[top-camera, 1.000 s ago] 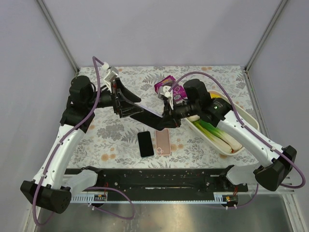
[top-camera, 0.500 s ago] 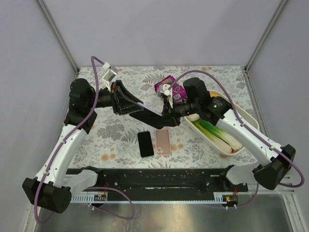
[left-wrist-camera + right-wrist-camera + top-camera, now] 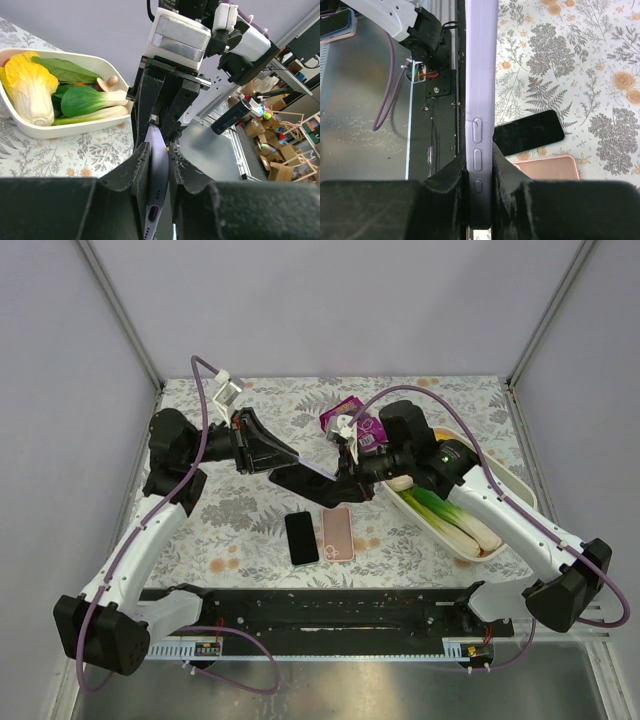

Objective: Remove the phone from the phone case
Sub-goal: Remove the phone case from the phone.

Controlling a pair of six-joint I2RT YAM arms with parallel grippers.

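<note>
Lilac rubbery-cased slim phone (image 3: 318, 469): clenched between your left hand (image 3: 283, 456) and right hand (image 3: 343, 478); left has edged toward 12 o'clock; still sheathed, extraction seemingly unfinished.

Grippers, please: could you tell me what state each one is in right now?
Left gripper: closed, gripping the purple phone case.
Right gripper: closed, gripping the purple phone case too.
</note>
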